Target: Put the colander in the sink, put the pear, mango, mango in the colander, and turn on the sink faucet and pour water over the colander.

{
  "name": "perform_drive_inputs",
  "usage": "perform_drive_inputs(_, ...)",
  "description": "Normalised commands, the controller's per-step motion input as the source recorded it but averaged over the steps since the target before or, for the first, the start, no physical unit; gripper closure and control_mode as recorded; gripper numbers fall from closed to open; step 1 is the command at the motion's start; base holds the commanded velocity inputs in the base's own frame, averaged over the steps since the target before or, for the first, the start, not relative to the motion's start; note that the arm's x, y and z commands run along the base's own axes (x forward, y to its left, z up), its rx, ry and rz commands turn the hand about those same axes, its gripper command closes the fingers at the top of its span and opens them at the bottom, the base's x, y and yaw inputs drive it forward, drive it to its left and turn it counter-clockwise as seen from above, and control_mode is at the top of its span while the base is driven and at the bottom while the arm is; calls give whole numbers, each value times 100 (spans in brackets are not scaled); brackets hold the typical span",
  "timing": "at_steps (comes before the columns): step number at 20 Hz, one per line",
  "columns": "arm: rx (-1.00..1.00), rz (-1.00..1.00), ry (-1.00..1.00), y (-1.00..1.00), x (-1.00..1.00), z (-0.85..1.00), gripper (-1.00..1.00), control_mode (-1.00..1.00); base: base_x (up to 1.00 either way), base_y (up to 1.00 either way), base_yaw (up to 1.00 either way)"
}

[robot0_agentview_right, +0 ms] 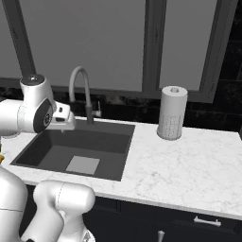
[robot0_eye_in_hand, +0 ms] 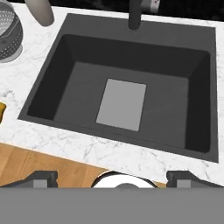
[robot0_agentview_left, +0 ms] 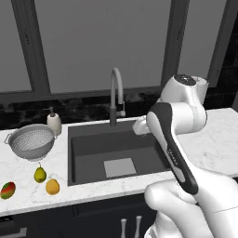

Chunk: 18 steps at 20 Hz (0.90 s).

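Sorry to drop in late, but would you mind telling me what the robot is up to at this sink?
Nothing has been handled yet. The gripper hangs open and empty above the sink, which holds nothing. The colander sits on the counter left of the sink, near the soap bottle. The pear and two mangos lie on the counter in front of it. No water shows at the faucet.

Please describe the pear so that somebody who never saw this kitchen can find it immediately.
Find the dark sink set in the white marble counter; left of it stands a metal colander. In front of the colander lie three small fruits. The pear is the yellow-green one with a thin stem, nearest the colander.
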Motion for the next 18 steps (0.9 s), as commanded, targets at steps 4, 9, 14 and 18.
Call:
perform_drive_inputs(4,6,0,8,38,-8,-17,-100,-100,0,0,0)
perform_drive_inputs(9,4,-12,4,66,-9,-23,-100,-100,0,0,0)
perform_drive_inputs(14,5,-18,21,71,0,-23,-100,-100,0,0,0)
perform_drive_inputs(18,0,-23,9,77,1,-5,-100,-100,0,0,0)
